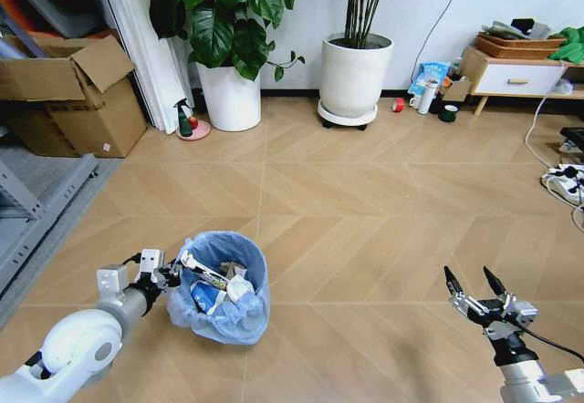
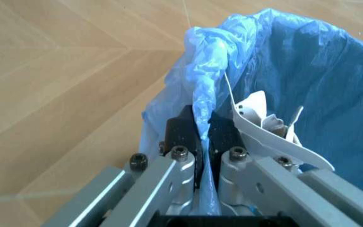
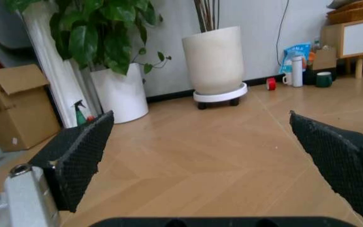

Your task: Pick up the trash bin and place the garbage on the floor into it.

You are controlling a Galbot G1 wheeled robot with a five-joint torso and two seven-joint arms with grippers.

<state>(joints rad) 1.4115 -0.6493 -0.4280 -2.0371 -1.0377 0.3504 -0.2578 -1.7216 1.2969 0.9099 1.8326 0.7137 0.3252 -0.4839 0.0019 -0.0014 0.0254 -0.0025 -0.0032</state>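
- Your left gripper (image 1: pixel 170 271) is hovering over the near left of the floor (image 1: pixel 365 211), its fingers (image 2: pixel 222 137) clamped together on the rim of the trash bin (image 1: pixel 222 289), pinching a fold of the light-blue bag between them.
- You are seeing the trash bin hanging tilted slightly, just beside that arm, with the bag bunched around its outside.
- The garbage (image 1: pixel 219 284) is lying inside the bin: white crumpled pieces, a blue-white packet, and a white sheet (image 2: pixel 263 132) sticking up just beside the clamped fingers.
- Your right gripper (image 1: pixel 474 284) is hovering at the near right, well apart from the bin, with its fingers (image 3: pixel 77 158) spread wide and gripping nothing.
- Two white plant pots (image 1: pixel 354 75) and a cardboard box (image 1: pixel 68 93) are standing far back along the wall.
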